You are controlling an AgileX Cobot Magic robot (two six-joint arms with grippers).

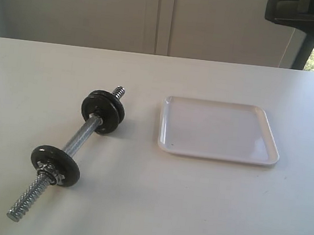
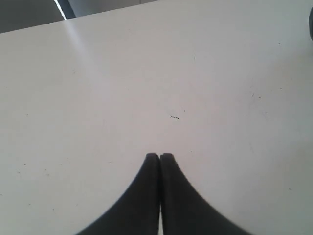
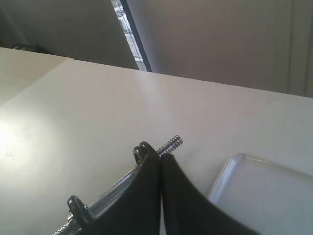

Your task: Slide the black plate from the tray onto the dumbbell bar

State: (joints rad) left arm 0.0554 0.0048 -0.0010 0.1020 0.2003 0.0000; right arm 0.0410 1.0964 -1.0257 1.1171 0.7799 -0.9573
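The dumbbell bar [image 1: 80,137] is lying diagonally on the left half of the desk [image 1: 190,219]. Its near threaded end is pointing toward the near-left corner and its far end toward the middle of the far edge. The near black plate [image 1: 68,167] is sitting on the bar just behind the near threads, with a chrome collar nut [image 1: 46,168] touching its near face. The far black plate [image 1: 102,112] is sitting on the bar close to the far end, leaving a short threaded stub showing beyond it; whether this is one disc or two stacked cannot be told. The tray [image 1: 215,155] is resting flat on the right half of the desk, beside the bar's far end and apart from it. The left gripper [image 2: 159,156] is hovering over bare desk surface with its fingertips closed against each other. The right gripper [image 3: 160,159] is hanging above the desk with its fingertips likewise pressed together, the far black plate and one tray corner showing just beyond them.
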